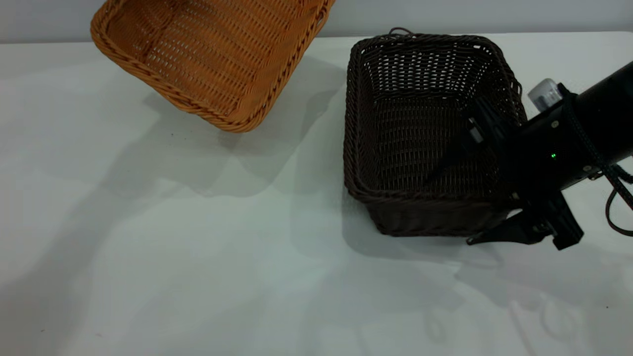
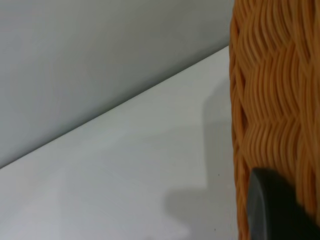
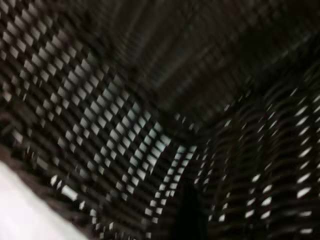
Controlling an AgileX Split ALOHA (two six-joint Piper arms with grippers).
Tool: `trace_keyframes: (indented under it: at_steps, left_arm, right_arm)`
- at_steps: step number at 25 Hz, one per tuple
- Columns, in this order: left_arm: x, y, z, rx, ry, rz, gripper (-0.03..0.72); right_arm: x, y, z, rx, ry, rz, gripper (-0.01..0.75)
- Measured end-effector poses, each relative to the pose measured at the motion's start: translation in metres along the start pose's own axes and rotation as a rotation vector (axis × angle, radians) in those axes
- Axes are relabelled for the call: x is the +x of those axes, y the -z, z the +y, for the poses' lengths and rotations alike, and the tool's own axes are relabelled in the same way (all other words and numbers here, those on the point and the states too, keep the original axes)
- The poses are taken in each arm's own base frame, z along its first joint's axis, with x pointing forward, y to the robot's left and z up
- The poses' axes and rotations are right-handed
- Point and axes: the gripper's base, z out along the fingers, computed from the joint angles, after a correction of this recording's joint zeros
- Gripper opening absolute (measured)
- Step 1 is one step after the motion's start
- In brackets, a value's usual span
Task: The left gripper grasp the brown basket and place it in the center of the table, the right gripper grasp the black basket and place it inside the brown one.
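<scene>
The brown basket (image 1: 212, 54) hangs tilted above the table (image 1: 198, 277) at the far left, its top cut off by the frame. My left gripper is out of the exterior view. In the left wrist view one of its fingers (image 2: 275, 210) presses on the basket's woven outer wall (image 2: 275, 100). The black basket (image 1: 420, 133) stands at the right. My right gripper (image 1: 455, 207) is at its near right corner, jaws apart, one finger inside and one outside the wall. The right wrist view shows the dark weave (image 3: 125, 120) close up.
A grey wall (image 1: 445, 15) runs behind the table's far edge. The right arm's black body (image 1: 583, 133) and its cable (image 1: 618, 198) reach in from the right. The table's bare surface spreads left and in front of the black basket.
</scene>
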Motion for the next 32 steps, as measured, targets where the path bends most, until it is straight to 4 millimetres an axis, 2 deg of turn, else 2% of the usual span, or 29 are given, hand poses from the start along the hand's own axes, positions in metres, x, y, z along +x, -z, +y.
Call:
trace_keyframes:
  at_steps: [2, 8, 10, 13, 16, 18, 22, 24, 26, 32]
  left_arm:
    - [0.000, 0.000, 0.000, 0.000, -0.001, -0.001, 0.079]
    - [0.000, 0.000, 0.000, 0.000, 0.000, 0.001, 0.079]
    - [0.001, 0.000, 0.000, 0.005, -0.009, 0.017, 0.079]
    - [0.004, 0.004, 0.001, 0.018, 0.001, 0.064, 0.079]
    - [0.003, 0.015, 0.000, 0.039, -0.003, 0.122, 0.079]
    - [-0.002, 0.026, 0.001, 0.046, -0.015, 0.134, 0.079]
    - [-0.007, 0.042, -0.003, 0.076, -0.091, 0.173, 0.079]
    - [-0.003, 0.043, -0.016, 0.133, -0.192, 0.235, 0.079]
    - [0.003, 0.039, -0.037, 0.226, -0.306, 0.279, 0.079]
    - [0.016, 0.018, -0.110, 0.522, -0.642, 0.206, 0.079]
  right_arm:
    - [-0.003, 0.000, -0.002, 0.023, 0.000, -0.031, 0.491]
    - [-0.017, 0.003, -0.001, 0.046, 0.023, -0.123, 0.158]
    - [-0.027, 0.007, 0.003, 0.025, 0.072, -0.141, 0.088]
    - [-0.049, 0.019, -0.002, 0.006, 0.122, -0.172, 0.081]
    - [-0.086, 0.045, -0.010, -0.023, 0.168, -0.247, 0.078]
    - [-0.116, 0.072, -0.019, -0.054, 0.149, -0.321, 0.078]
    - [-0.158, 0.127, -0.031, -0.160, 0.157, -0.406, 0.078]
    - [-0.168, 0.147, -0.032, -0.212, 0.197, -0.391, 0.078]
    - [-0.172, 0.160, -0.032, -0.241, 0.257, -0.349, 0.077]
    - [-0.175, 0.174, -0.029, -0.240, 0.378, -0.276, 0.077]
